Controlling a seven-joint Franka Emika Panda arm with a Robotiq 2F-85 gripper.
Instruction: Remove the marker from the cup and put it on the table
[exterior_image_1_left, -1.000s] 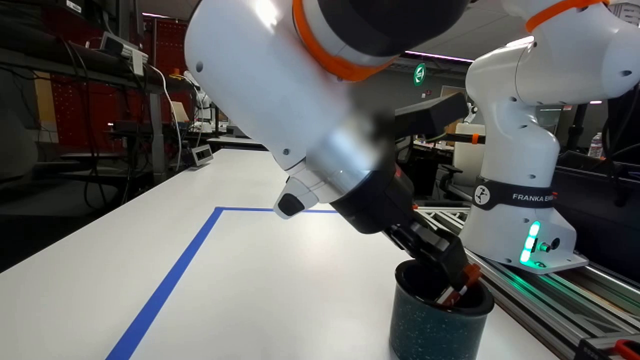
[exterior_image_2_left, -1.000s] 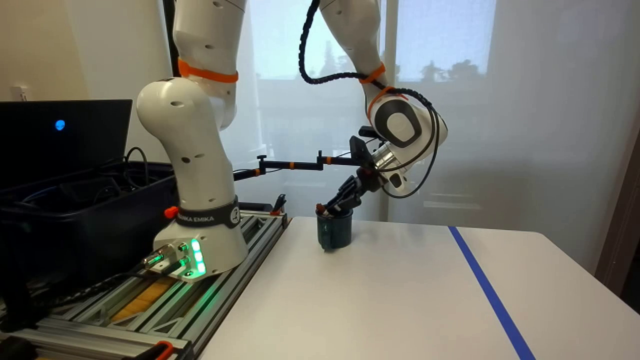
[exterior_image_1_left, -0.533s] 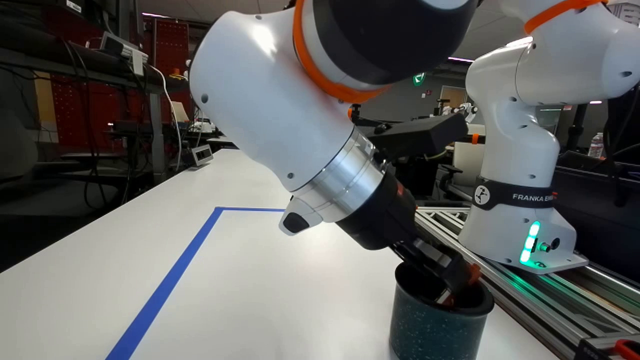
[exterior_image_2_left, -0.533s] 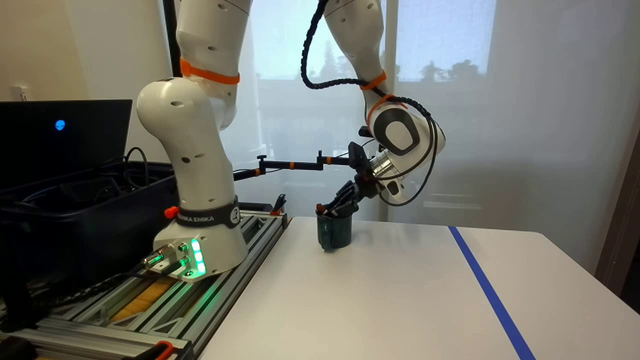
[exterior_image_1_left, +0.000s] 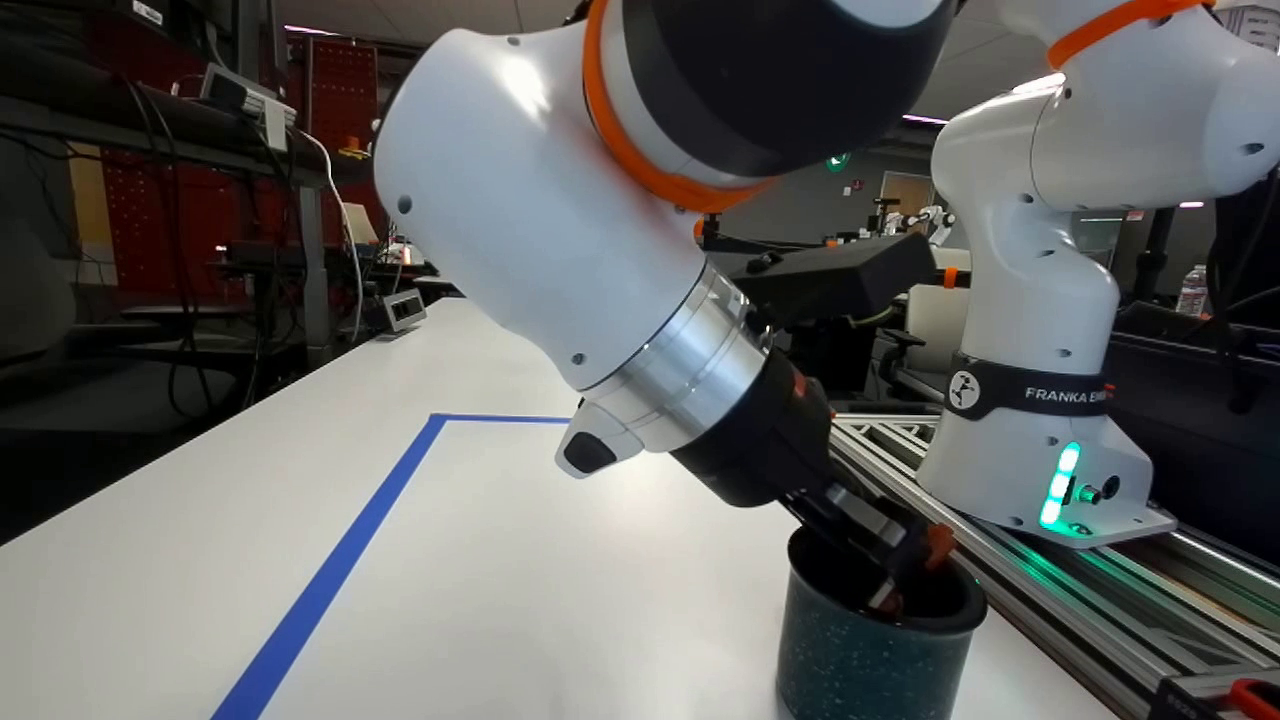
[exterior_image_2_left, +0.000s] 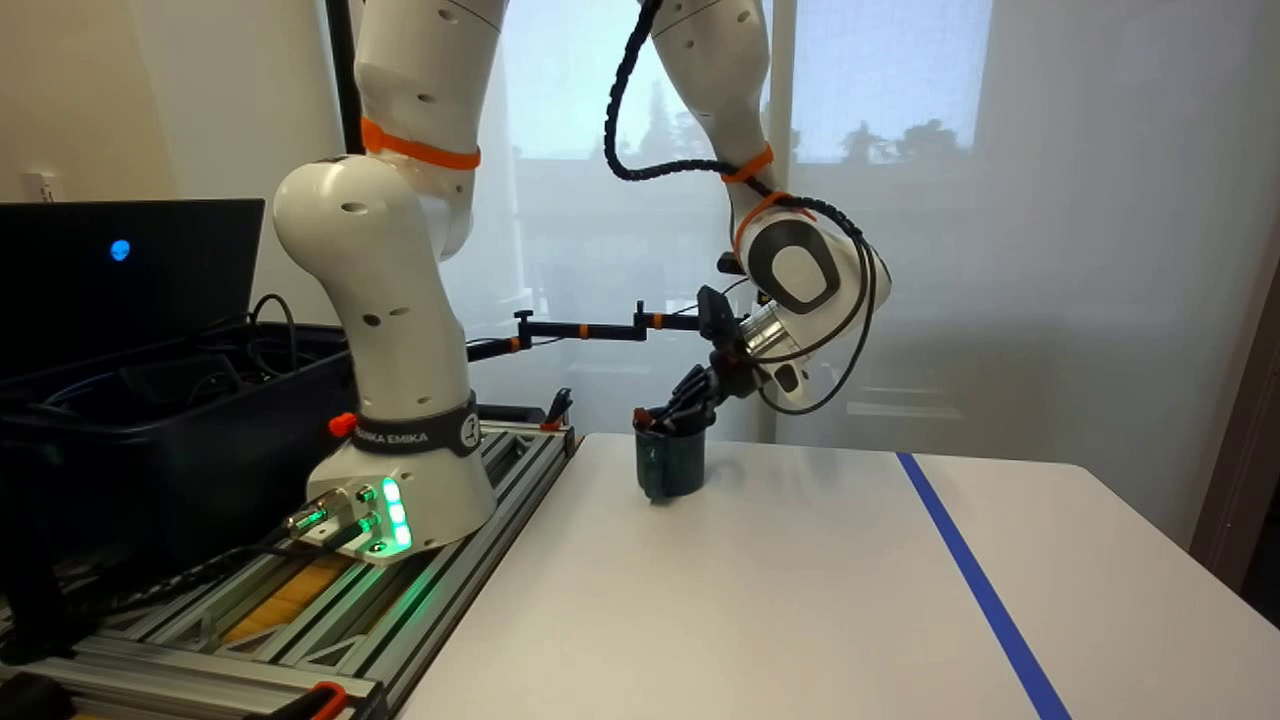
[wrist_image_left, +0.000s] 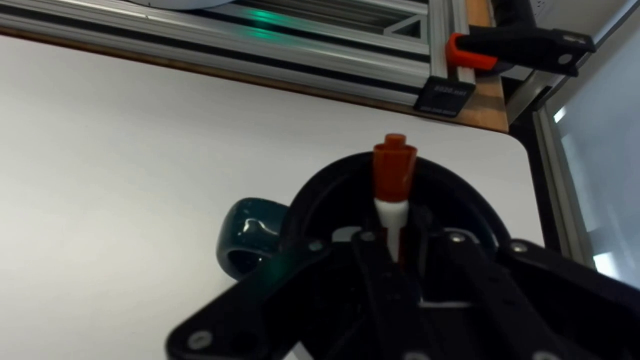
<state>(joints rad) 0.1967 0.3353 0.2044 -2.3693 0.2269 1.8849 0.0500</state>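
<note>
The cup stands upright on the white table, near the metal rail; it also shows in an exterior view and in the wrist view. The marker leans in the cup, its orange-red end and white collar above my fingers; its orange end shows in both exterior views. My gripper reaches down at a slant into the cup mouth, also in both exterior views. Its fingers sit close on both sides of the marker. The fingertips and the marker's lower end are hidden.
The metal rail with the robot base runs along the table edge beside the cup. A black and orange clamp sits at the rail end. The cup's handle sticks out left in the wrist view. Blue tape marks the table.
My gripper has moved lower into the cup, around the marker, and its fingers look closer on it. The cup has shifted very slightly.
</note>
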